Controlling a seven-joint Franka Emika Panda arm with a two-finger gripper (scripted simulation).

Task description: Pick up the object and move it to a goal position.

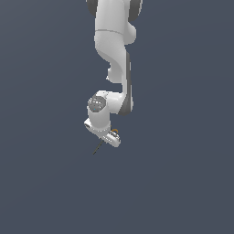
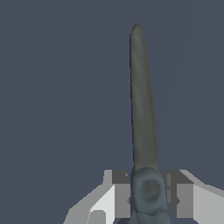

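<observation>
The white arm [image 1: 114, 50] reaches down from the top of the exterior view and bends at the wrist, so the gripper [image 1: 111, 138] sits at its lowest end. The scissors [image 1: 98, 147] are in the gripper. In the exterior view their thin dark blade sticks out from below the gripper and slants down toward the exterior view's left, while a small orange ring handle [image 1: 115, 130] shows just above the gripper's body, on the opposite side from the blade tip.

The wrist view gives the closer look. The gripper [image 2: 148, 197] has its two pale fingers [image 2: 117, 197] pressed in on either side of the scissors [image 2: 142, 109], clamping them at the rounded grey pivot where the blade begins. From that pivot the long dark blade runs straight away from the gripper and narrows to a point.

Around the scissors there is only a plain dark grey-blue background [image 1: 183, 183]. Whether the blade tip touches a surface or hangs above it cannot be told. No container appears in either view.
</observation>
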